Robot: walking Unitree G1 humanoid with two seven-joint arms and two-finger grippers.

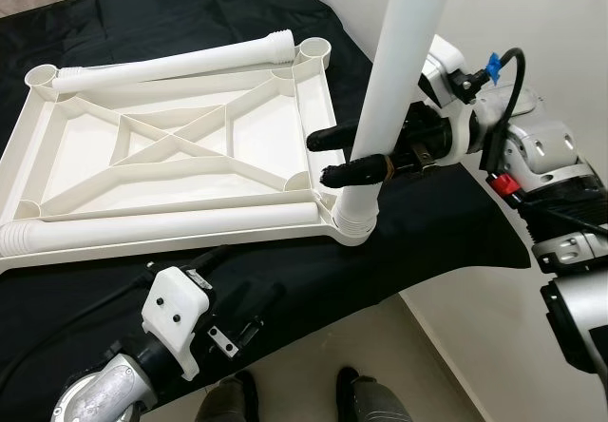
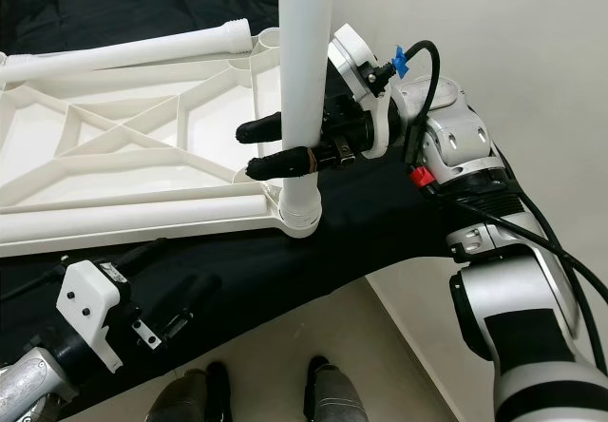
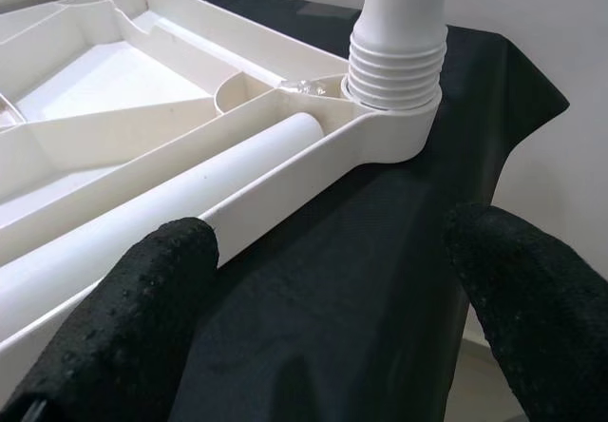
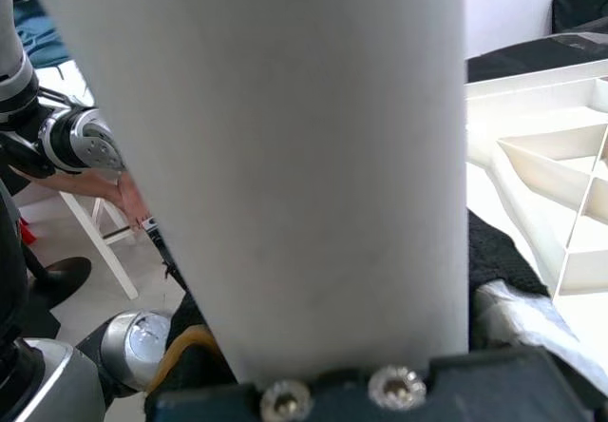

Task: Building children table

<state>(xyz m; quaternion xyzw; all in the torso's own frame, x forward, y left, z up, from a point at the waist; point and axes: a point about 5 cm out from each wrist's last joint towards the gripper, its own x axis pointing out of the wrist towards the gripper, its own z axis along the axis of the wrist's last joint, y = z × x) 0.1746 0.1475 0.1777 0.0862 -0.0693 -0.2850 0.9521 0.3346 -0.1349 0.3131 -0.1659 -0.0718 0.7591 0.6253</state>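
Fingers of the right gripper (image 1: 342,156) clasp an upright white leg (image 1: 399,80).
The leg stands in the upside-down tabletop's (image 1: 171,146) near right corner socket; left gripper (image 3: 323,327) fingers spread, near edge, black-draped surface (image 1: 427,241).

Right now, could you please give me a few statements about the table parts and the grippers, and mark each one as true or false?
1. The right gripper is closed around the upright leg. True.
2. The upright leg stands in a corner socket of the tabletop. True.
3. The left gripper is holding a leg. False: it is open and holds nothing, near the socket.
4. All the legs are already standing. False: two loose legs lie flat on the upturned tabletop.
5. The tabletop rests on a black cloth. True.
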